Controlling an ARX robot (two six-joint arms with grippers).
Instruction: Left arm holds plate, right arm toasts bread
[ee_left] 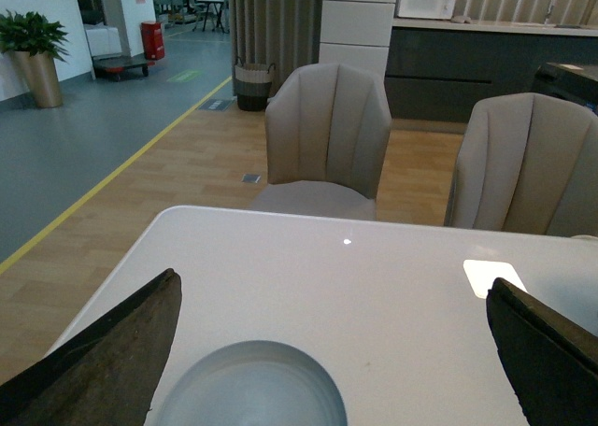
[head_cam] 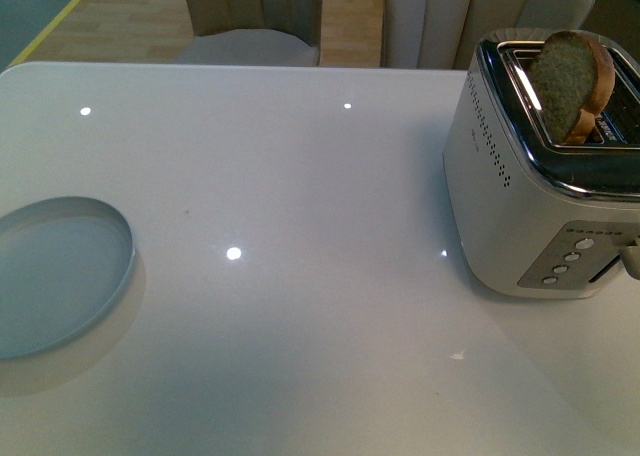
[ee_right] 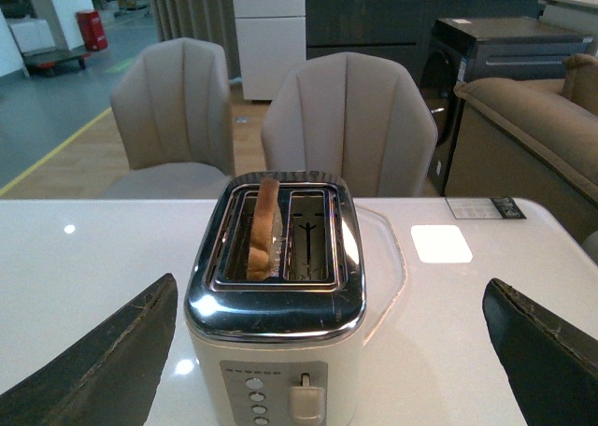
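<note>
My right pincer (ee_right: 327, 351) gapes empty facing the toaster (ee_right: 276, 323); bread (head_cam: 570, 81) stands in its slot at two o'clock. My left pincer (ee_left: 327, 351) gapes above the unheld plate (head_cam: 60, 276) at nine.

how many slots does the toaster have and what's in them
2. In the right wrist view, one slot of the toaster holds the bread, standing up; the other slot is empty.

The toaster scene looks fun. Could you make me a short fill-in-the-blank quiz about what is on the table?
1. The bread stands in a slot of the ____.
2. The toaster has ____ slots on top.
3. The plate on the white table holds ____.
4. Both tools, left and right, have their jaws ____.

Missing words: toaster; two; nothing; open
</note>
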